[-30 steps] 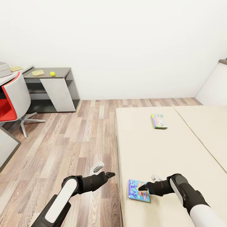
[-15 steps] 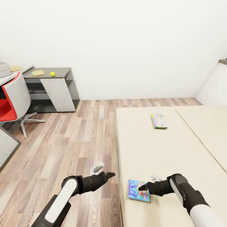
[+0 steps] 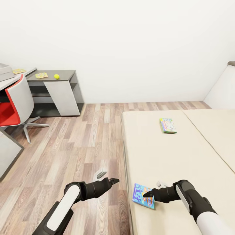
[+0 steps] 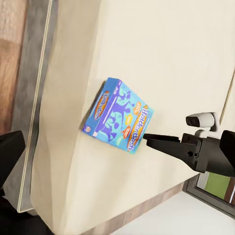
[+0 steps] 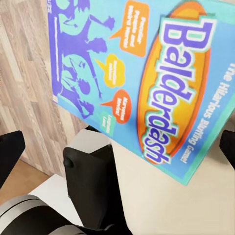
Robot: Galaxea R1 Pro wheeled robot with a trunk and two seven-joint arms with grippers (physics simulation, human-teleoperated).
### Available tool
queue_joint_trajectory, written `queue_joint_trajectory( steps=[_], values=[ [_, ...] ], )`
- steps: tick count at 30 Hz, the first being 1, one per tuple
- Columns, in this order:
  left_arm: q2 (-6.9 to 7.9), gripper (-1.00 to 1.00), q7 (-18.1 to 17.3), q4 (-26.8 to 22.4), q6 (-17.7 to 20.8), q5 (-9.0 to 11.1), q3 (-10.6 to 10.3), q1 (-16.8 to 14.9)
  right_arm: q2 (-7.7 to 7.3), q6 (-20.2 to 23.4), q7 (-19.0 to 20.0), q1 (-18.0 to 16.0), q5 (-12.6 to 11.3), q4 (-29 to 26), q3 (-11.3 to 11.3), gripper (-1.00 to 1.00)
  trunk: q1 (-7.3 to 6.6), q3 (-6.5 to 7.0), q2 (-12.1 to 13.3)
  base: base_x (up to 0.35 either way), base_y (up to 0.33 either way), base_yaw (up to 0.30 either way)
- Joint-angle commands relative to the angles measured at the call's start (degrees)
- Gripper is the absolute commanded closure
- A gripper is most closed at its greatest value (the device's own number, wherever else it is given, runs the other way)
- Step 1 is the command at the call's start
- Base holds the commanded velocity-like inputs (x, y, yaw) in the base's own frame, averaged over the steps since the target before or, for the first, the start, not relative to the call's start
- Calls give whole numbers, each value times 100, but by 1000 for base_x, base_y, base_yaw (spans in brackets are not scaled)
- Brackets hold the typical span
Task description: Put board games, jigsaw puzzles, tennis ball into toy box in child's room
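The blue Balderdash board game [image 3: 141, 195] lies slightly tilted near the bed's [image 3: 169, 156] left edge. My right gripper [image 3: 147, 195] is open at the box's right corner, and one finger [image 4: 147, 139] touches its edge. The box [image 5: 147, 73] is not between the wide-apart fingers [image 5: 10, 152]. My left gripper [image 3: 114, 180] hangs open over the floor, left of the bed. The green-edged Monopoly board game [image 3: 168, 125] lies farther up the bed. On the table [image 3: 67, 72] sit the tennis ball [image 3: 56, 76] and a jigsaw puzzle [image 3: 41, 75]. A second jigsaw [image 3: 18, 70] lies beside the grey toy box [image 3: 5, 73].
A red and grey swivel chair [image 3: 13, 104] stands in front of the desk at the left. Wood-plank floor [image 3: 75, 140] stretches between the bed and the table. A white wall closes off the far side, and a white headboard [image 3: 222, 88] rises at the right.
The whole view has shifted slightly right, so the camera moved left. The Balderdash box stayed at my right gripper, so it now sits closer to the bed's left edge and a little more tilted.
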Motion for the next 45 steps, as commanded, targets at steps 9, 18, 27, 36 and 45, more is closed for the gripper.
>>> queue_joint_trajectory(
  steps=[9, 18, 27, 36, 45],
  values=[
    [4, -100, 56, -3, -2, 60, -9, -3, 1, 41, 12, -2, -7, -6, -12, -100, 0, -4, -2, 0, 24, 0],
    [4, -100, 57, -2, -3, 60, -11, -3, 1, 41, 11, -3, -7, -4, -12, -100, 0, -4, -2, 0, 6, 0],
    [4, -100, 57, -1, -3, 60, -12, -1, 1, 41, 11, -5, -7, -5, -12, -100, 0, -4, -2, 0, 1, 0],
    [4, -100, 58, -1, -3, 60, -13, -2, 1, 41, 12, -6, -7, -4, -12, -100, 0, -4, -2, 0, 0, 0],
    [3, -100, 57, -4, -2, 63, -13, -3, 1, 41, 12, -3, -7, -3, -12, -100, 0, -4, -2, 0, 52, 0]
  ],
)
